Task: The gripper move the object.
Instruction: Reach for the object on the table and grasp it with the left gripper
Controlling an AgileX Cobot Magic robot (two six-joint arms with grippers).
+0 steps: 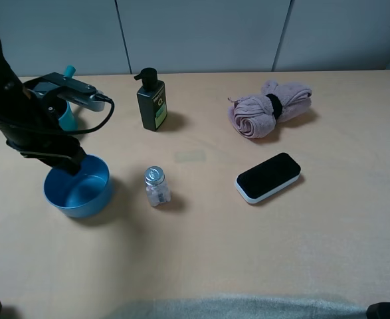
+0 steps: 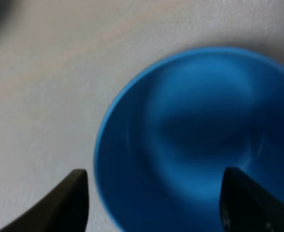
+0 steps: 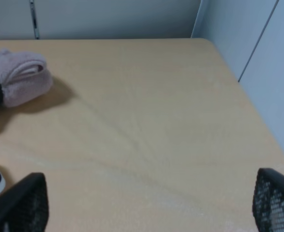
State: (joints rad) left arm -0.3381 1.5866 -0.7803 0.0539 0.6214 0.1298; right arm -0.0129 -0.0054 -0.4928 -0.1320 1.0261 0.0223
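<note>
The blue bowl (image 1: 78, 189) sits on the tan table at the left, empty. My left gripper (image 1: 72, 165) hangs over the bowl's far rim. In the left wrist view, the bowl (image 2: 195, 135) fills most of the frame and the left gripper (image 2: 154, 176) is open. One dark finger (image 2: 71, 198) stands outside the rim and the other inside the bowl, with nothing clamped. My right gripper (image 3: 150, 176) is open over bare table, far from the bowl. Only a dark bit of it shows at the bottom right corner of the high view.
A teal pot (image 1: 66, 114) stands behind the left arm, partly hidden. A black pump bottle (image 1: 151, 101) and a small clear jar (image 1: 157, 187) stand right of the bowl. Further right are a rolled pink towel (image 1: 271, 108) and a black-and-white device (image 1: 268, 177).
</note>
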